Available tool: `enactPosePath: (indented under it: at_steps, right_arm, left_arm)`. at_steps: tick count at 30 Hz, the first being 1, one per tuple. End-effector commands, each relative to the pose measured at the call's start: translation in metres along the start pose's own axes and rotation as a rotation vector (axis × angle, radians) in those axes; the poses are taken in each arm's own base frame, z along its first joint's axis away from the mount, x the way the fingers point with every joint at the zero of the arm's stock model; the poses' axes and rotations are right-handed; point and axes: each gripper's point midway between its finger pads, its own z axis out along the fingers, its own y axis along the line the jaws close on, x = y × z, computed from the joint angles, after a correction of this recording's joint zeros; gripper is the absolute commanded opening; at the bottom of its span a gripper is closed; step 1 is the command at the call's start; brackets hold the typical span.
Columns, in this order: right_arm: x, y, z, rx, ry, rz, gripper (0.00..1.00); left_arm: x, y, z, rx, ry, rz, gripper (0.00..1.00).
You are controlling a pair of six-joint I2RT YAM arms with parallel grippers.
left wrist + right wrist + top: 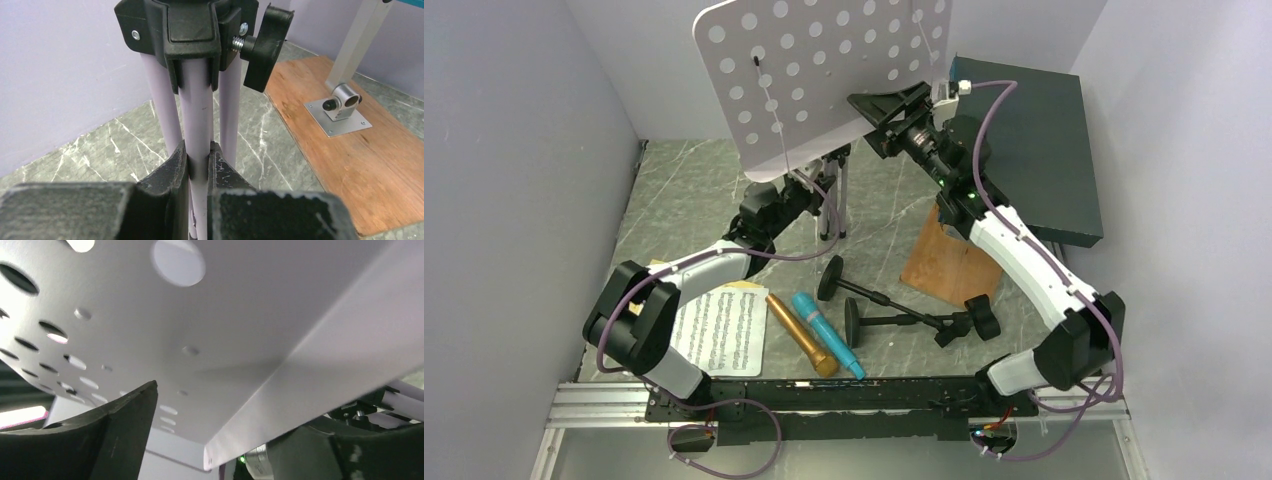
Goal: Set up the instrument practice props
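Item: music desk (pixel 824 70), pale and perforated, raised over the back of the table (pixel 674 200) on tripod legs (pixel 197 115) that are bunched close together. Left tool (pixel 198 160): clamped on the middle tube, just under the desk's black collar (pixel 192 30). Right tool (pixel 240 420): fingers apart, straddling the desk's lower lip at its right corner; whether they touch the lip cannot be made out from beneath. Step in hand, as judged: standing the desk up. To do it well, hold the tube plumb, steady the lip, and spread the legs before letting go. Lying in front of the desk: sheet music (pixel 724 330), gold microphone (pixel 799 333), blue microphone (pixel 824 330), two mic holders (pixel 830 278). Right of the desk: wooden board (pixel 949 265) and teal box (pixel 1034 150), both near enough to foul a spreading leg.
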Motion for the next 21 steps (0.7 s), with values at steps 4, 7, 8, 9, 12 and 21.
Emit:
enactPosePath:
  at_steps: [4,7,8,9,12,21]
  right_arm:
    - [0.002,0.054,-0.051,-0.118,0.016,-0.466,0.91]
    - [0.003,0.034,-0.061,-0.044,0.068,-0.684,0.95]
    - [0.007,0.028,-0.066,-0.037,0.101,-0.742,0.97]
    - [0.008,0.023,-0.070,-0.027,0.117,-0.788,0.99]
    - [0.011,0.007,-0.077,0.028,0.196,-0.894,1.00]
    - [0.031,-0.024,-0.105,-0.055,0.384,-1.275,0.96]
  left_arm:
    - [0.024,-0.010,-0.003,0.045,0.091,0.019,0.00]
    - [0.026,-0.012,-0.003,0.046,0.104,-0.009,0.00]
    - [0.026,-0.012,-0.003,0.050,0.110,-0.012,0.00]
    - [0.027,-0.013,-0.003,0.054,0.119,-0.015,0.00]
    - [0.031,-0.014,-0.003,0.058,0.147,-0.026,0.00]
    - [0.035,-0.020,-0.007,0.071,0.210,-0.097,0.00]
